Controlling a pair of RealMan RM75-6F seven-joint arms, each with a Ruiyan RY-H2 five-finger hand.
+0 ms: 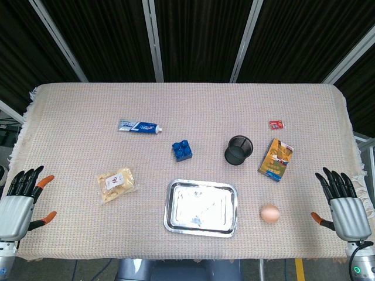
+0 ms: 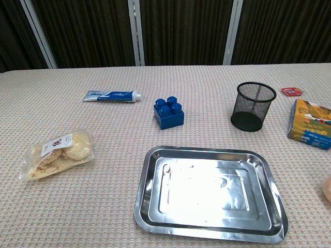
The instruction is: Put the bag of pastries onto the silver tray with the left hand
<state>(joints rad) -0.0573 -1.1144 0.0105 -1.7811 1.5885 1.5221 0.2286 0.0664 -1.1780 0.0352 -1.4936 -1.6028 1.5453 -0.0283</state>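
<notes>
So the bag of pastries lies flat on the woven tablecloth, well to the left of the silver tray and apart from it, its white label facing up; in the chest view the clear wrapper shows pale round pastries inside. Nothing touches it, and the tray is bare, so the task looks not yet begun. The tray sits near the front edge of the table, which seems to put it within easy reach of either arm.

Left of the tray, past the bag and at the table's corner, the left hand rests with its fingers spread and nothing in it. It is the nearer hand to the bag, which fits the task's choice of arm. Right of the tray, at the opposite corner, the right hand is likewise released and empty, fingers apart.

The other things stand clear of the likely path from bag to tray. Just right of the tray lies an egg. Behind the tray sit a blue toy brick and a black mesh pen cup; further back and left is a toothpaste tube. Right of the cup stands a yellow-and-blue carton, with a small red packet behind it.
</notes>
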